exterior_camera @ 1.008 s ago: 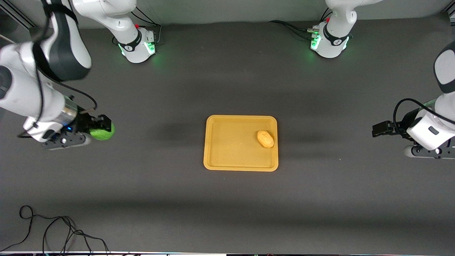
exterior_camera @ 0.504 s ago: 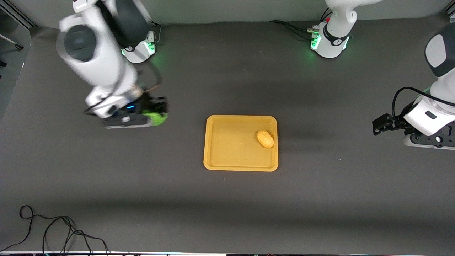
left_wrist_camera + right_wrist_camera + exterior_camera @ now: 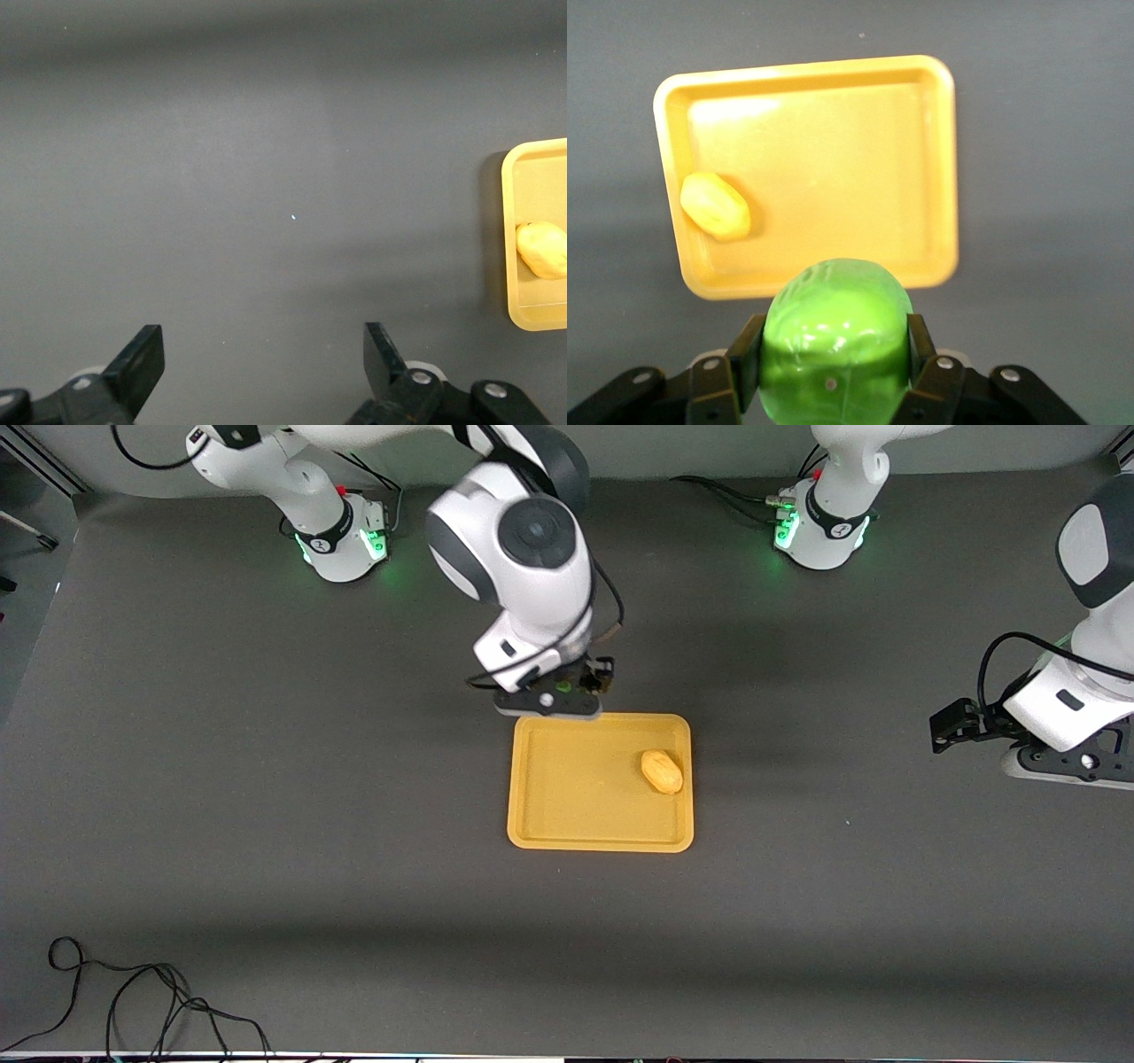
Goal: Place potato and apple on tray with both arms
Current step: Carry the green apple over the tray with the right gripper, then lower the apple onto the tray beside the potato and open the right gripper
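The yellow-orange tray [image 3: 576, 788] lies mid-table with the tan potato [image 3: 662, 771] in it, at the end toward the left arm. My right gripper [image 3: 595, 682] hangs over the tray's edge nearest the robots' bases. In the front view the wrist hides what it holds. In the right wrist view the right gripper [image 3: 833, 345] is shut on the green apple [image 3: 835, 310], above the tray [image 3: 833, 150] and apart from the potato [image 3: 715, 206]. My left gripper [image 3: 943, 731] waits open and empty over the table's left-arm end. The left wrist view shows it [image 3: 261, 359] open, with the tray [image 3: 532, 177] and potato [image 3: 542, 250] farther off.
The two arm bases [image 3: 341, 540] [image 3: 819, 531] stand at the table's edge farthest from the front camera. A loose black cable [image 3: 133, 1001] lies at the near corner toward the right arm's end. The dark table [image 3: 354, 850] surrounds the tray.
My right arm has swung the apple from the table's right-arm end to over the tray's edge. The left arm has shifted only slightly.
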{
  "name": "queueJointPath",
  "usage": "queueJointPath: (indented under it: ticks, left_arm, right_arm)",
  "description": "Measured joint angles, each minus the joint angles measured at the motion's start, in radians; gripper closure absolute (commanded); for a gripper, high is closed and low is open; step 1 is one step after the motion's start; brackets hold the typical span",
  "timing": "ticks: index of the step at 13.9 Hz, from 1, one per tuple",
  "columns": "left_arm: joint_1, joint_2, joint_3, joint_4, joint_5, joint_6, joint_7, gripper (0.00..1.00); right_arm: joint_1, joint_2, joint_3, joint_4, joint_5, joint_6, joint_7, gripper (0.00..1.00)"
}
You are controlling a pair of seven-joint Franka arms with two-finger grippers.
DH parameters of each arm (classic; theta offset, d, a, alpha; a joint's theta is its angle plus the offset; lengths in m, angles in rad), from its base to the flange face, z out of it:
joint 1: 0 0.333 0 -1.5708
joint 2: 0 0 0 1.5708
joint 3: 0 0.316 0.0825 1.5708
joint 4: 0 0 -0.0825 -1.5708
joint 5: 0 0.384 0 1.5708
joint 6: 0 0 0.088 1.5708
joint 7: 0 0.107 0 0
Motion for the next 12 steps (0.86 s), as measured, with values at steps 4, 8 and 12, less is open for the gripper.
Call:
queueJointPath:
  ticks: [4, 8, 12]
  left_arm:
    - [0.000, 0.000, 0.001, -0.008, 0.000, 0.000, 0.009, 0.00]
    - [0.011, 0.008, 0.003, -0.012, 0.001, -0.001, 0.036, 0.00]
    - [0.018, 0.011, 0.003, -0.017, 0.001, -0.001, 0.050, 0.00]
  right_arm:
    - [0.015, 0.187, -0.004, 0.014, -0.027, 0.195, 0.022, 0.51]
    - [0.014, 0.283, -0.017, 0.013, -0.063, 0.329, 0.025, 0.51]
    - [0.009, 0.325, -0.038, 0.013, -0.078, 0.375, 0.025, 0.51]
